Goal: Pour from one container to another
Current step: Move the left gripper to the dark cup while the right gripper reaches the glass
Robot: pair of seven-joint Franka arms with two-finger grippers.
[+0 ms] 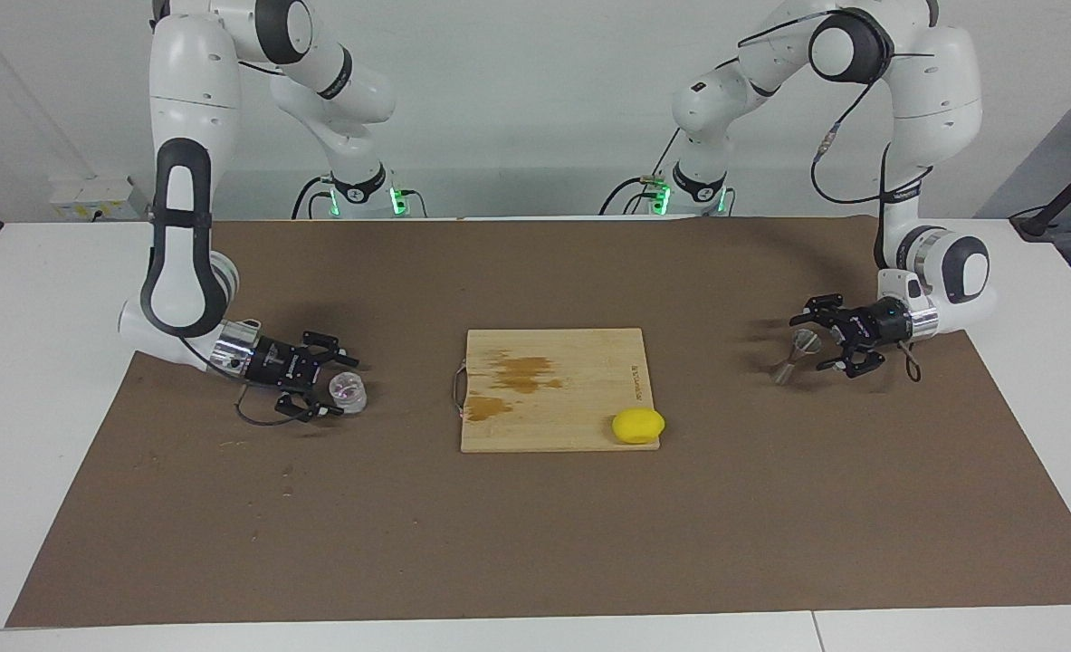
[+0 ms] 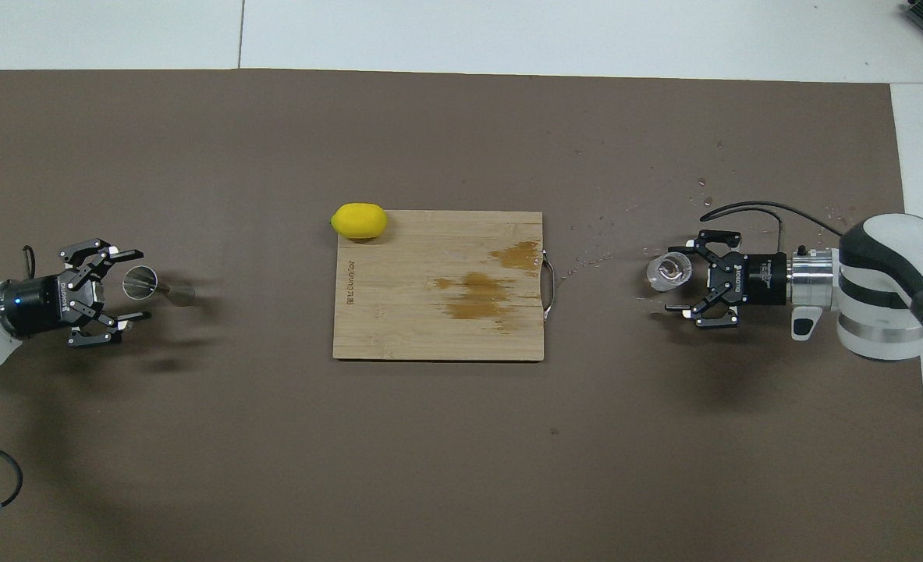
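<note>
The clear glass tumbler (image 1: 348, 390) stands on the brown mat toward the right arm's end of the table. My right gripper (image 1: 345, 387) lies low and slanting down around it, open, with a finger on each side of the glass (image 2: 669, 271). Whether the fingers touch it I cannot tell. The silvery hourglass-shaped jigger (image 1: 793, 355) is on the mat toward the left arm's end and looks slightly tilted. My left gripper (image 1: 812, 342) is open, its fingers straddling the jigger (image 2: 149, 283) with gaps showing on both sides.
A wooden cutting board (image 1: 580, 426) with brown wet stains lies at the middle of the mat. A yellow lemon (image 1: 638, 426) sits on its corner farthest from the robots. Small droplets dot the mat (image 2: 609, 257) between the board and the glass.
</note>
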